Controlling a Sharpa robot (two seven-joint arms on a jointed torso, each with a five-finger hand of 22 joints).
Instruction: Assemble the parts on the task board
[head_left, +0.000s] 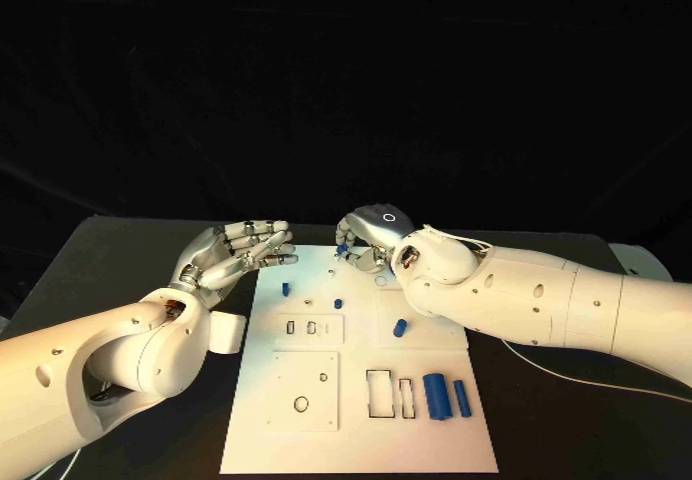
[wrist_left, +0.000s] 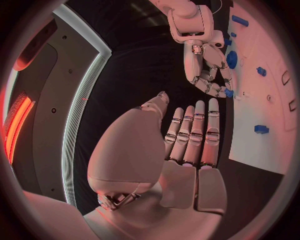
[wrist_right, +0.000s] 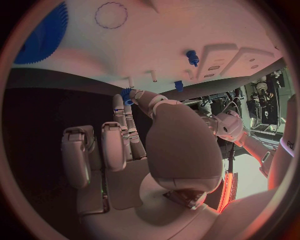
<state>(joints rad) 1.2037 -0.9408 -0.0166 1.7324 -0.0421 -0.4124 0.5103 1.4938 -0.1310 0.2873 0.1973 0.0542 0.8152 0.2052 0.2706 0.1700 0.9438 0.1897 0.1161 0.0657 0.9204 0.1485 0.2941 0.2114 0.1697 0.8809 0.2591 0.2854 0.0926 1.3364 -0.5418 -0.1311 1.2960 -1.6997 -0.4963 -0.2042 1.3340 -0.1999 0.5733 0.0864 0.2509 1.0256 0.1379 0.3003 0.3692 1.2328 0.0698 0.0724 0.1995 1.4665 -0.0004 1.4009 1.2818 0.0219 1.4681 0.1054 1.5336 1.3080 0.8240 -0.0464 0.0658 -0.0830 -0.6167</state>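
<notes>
The white task board (head_left: 361, 440) lies in the middle of the black table. My right hand (head_left: 371, 233) hovers over the board's far edge and pinches a small blue part (wrist_right: 127, 95) between thumb and fingertip; the left wrist view shows this part (wrist_left: 229, 93) at the right hand's (wrist_left: 209, 75) fingertips. My left hand (head_left: 240, 254) is raised beside the board's far left corner, fingers straight and apart, holding nothing. Small blue pegs (head_left: 286, 289), (head_left: 338, 301), (head_left: 400, 326) stand on the board's far half. Two larger blue cylinders (head_left: 436, 395), (head_left: 462, 398) lie near the right edge. A blue gear (wrist_right: 42, 34) sits on the board.
Rectangular outlines are drawn and a round hole (head_left: 302, 404) is open in the board's near half, with small slots (head_left: 303, 327) in the middle. A thin cable (head_left: 606, 375) runs across the table (head_left: 130, 260) at the right. My right forearm (head_left: 548, 300) crosses above the board's right side.
</notes>
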